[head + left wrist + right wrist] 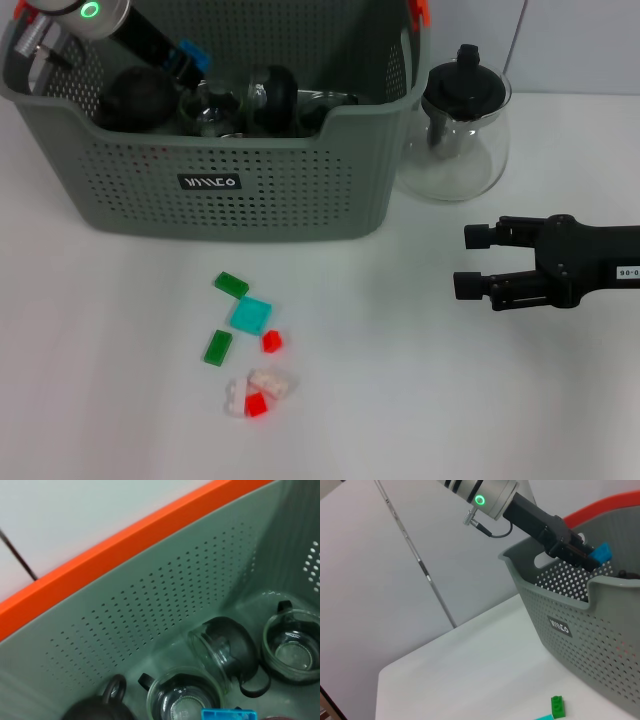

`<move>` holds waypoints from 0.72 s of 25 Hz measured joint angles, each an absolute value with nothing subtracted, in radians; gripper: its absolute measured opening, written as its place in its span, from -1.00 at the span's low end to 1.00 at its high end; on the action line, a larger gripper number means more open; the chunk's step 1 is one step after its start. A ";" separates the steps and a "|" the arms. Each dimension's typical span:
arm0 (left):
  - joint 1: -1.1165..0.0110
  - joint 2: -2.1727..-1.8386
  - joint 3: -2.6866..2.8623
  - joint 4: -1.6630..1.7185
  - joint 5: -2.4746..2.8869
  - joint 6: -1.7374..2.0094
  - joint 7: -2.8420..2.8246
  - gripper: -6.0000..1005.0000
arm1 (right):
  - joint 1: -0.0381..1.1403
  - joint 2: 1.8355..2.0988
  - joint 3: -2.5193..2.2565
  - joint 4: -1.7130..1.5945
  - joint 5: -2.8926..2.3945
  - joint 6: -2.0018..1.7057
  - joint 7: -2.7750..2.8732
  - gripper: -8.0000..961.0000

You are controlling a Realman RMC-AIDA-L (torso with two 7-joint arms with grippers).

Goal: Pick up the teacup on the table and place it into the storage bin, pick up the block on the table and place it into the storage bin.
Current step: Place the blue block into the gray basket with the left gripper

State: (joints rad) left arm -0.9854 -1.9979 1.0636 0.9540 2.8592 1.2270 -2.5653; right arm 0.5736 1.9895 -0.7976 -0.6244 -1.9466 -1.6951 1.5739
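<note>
Jaws on right gripper spread wide, hovering over table. Left gripper inside storage bin; can't tell its jaw state.

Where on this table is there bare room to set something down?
Bare table lies between the blocks and the right gripper, and left of the blocks, below the storage bin. The bin's inside is crowded with teacups and the left gripper.

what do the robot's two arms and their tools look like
The left arm has a silver wrist with a glowing green ring, a thin black cable, and a black tool holding a blue object. The right tool is all black and blocky, with a small white label.
</note>
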 joint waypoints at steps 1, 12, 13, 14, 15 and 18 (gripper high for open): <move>-0.982 -2.000 1.069 0.963 2.859 1.229 -2.565 -0.17 | 0.574 1.990 -0.798 -0.624 -1.947 -1.695 1.574 0.97; -0.932 -2.006 1.075 1.119 2.859 1.295 -2.568 0.03 | 0.577 1.990 -0.798 -0.624 -1.947 -1.695 1.574 0.97; -0.929 -2.005 1.075 1.132 2.859 1.304 -2.568 0.12 | 0.577 1.989 -0.798 -0.625 -1.947 -1.695 1.574 0.97; -0.925 -2.006 1.074 1.150 2.859 1.313 -2.569 0.21 | 0.577 1.989 -0.798 -0.627 -1.947 -1.695 1.574 0.97; -0.919 -2.008 1.070 1.173 2.859 1.320 -2.569 0.30 | 0.577 1.989 -0.798 -0.628 -1.947 -1.695 1.574 0.97; -0.889 -2.037 1.042 1.302 2.853 1.351 -2.568 0.40 | 0.577 1.988 -0.798 -0.629 -1.947 -1.695 1.570 0.97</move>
State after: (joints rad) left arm -0.8895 -2.0373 1.0419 1.3023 2.8529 1.3508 -2.5681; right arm 0.5768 1.9881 -0.7976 -0.6293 -1.9466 -1.6948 1.5704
